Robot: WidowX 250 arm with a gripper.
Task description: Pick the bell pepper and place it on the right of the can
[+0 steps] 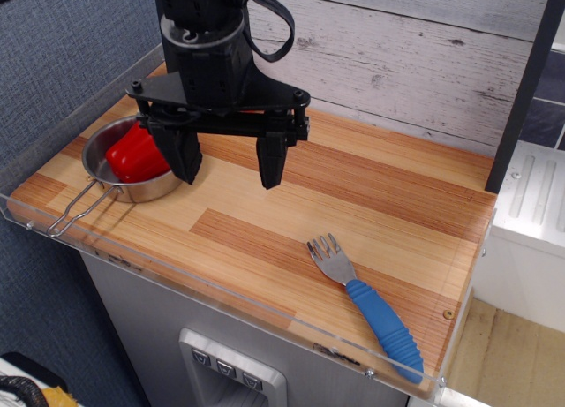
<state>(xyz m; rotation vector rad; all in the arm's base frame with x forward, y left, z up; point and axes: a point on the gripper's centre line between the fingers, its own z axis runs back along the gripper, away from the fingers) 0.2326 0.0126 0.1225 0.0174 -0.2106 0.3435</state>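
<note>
The glossy red bell pepper [134, 153] lies inside a shallow steel pan [148, 193] at the left of the wooden table. My gripper [228, 181] hangs just to the right of the pan, open and empty. Its left finger [184, 155] stands against the pepper's right side at the pan's rim. Its right finger [270, 164] is over bare wood. The can does not show; the gripper body may hide it.
The pan's wire handle [75, 214] points toward the front left corner. A fork with a blue handle [375, 310] lies at the front right. A clear plastic lip [265, 314] runs along the table's front edge, and a plank wall stands behind.
</note>
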